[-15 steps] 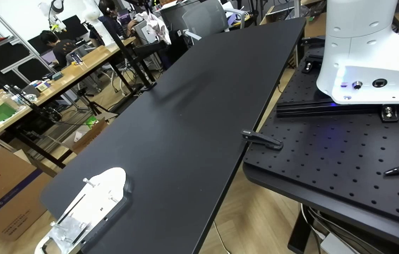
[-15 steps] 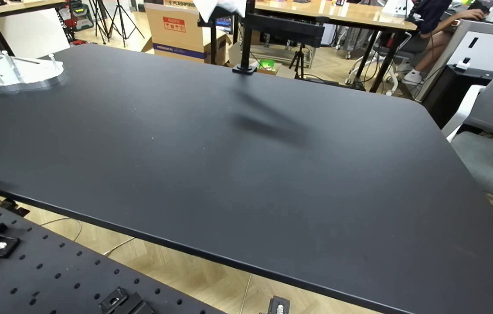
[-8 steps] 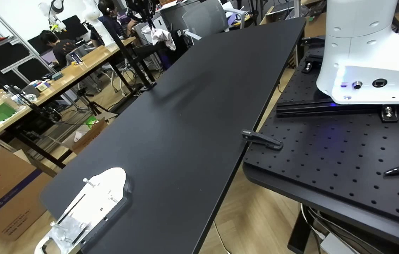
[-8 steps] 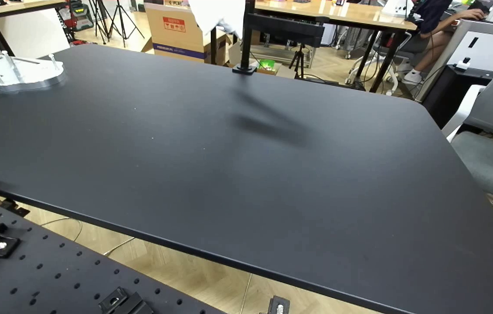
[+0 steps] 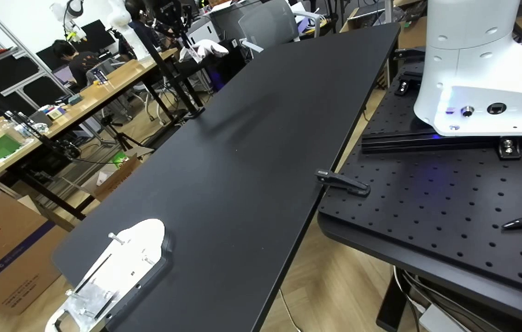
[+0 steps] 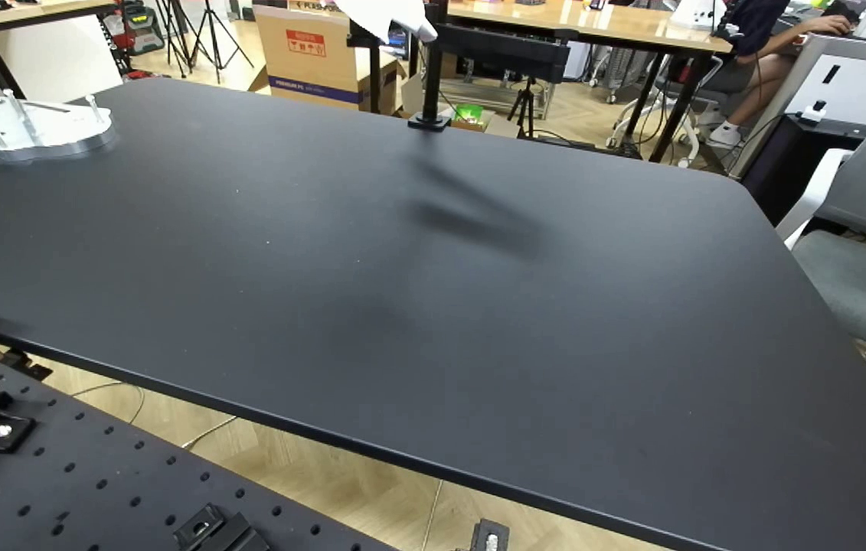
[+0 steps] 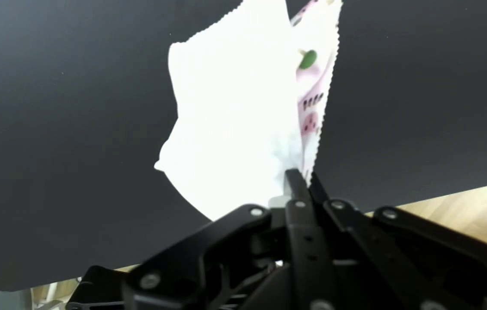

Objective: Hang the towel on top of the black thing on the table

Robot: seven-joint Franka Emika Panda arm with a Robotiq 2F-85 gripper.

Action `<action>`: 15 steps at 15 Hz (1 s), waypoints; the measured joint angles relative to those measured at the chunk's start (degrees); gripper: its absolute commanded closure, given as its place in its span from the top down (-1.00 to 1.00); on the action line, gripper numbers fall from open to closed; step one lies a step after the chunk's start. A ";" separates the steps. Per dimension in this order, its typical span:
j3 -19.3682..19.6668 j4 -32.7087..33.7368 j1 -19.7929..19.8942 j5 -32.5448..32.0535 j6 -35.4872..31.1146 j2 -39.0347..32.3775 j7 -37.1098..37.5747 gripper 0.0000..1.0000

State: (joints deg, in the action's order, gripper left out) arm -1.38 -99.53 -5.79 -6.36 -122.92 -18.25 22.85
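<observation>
The white towel (image 7: 230, 116) with a printed pink and green side fills the middle of the wrist view. My gripper (image 7: 305, 178) is shut on its lower right edge there. In an exterior view my gripper (image 5: 190, 45) holds the towel (image 5: 210, 48) up beyond the far side of the table. The towel's lower part also shows at the top edge of an exterior view (image 6: 387, 14), left of the post; the gripper is out of that view. The black stand, a post with a horizontal bar (image 6: 501, 52), is fixed at the table edge; it also shows in an exterior view (image 5: 168, 69).
The black table (image 5: 242, 184) carries a white board with upright pegs (image 5: 124, 263), also in an exterior view (image 6: 34, 126). A black clamp (image 5: 343, 182) sits at the table's near edge. A grey chair (image 6: 861, 268) stands by the table end. A cardboard box (image 6: 318, 57) stands behind.
The gripper has come down and moved left in an exterior view with the towel in it. The towel's hanging part has swung and its lower end has shifted. The stand has not moved.
</observation>
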 measured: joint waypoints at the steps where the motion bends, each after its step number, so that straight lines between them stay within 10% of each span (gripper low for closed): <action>1: -0.08 0.51 -0.24 0.37 0.00 -0.51 -0.50 -0.99; 2: -0.20 0.86 -0.34 0.94 0.00 -1.01 -0.97 -0.99; 3: -0.27 1.05 -0.35 1.59 -0.03 -1.48 -1.51 -0.46; 15: -0.27 1.34 -0.76 3.05 -0.02 -2.05 -2.87 0.97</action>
State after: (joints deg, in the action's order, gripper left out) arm -1.64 -98.19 -6.55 -3.31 -122.94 -20.30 19.98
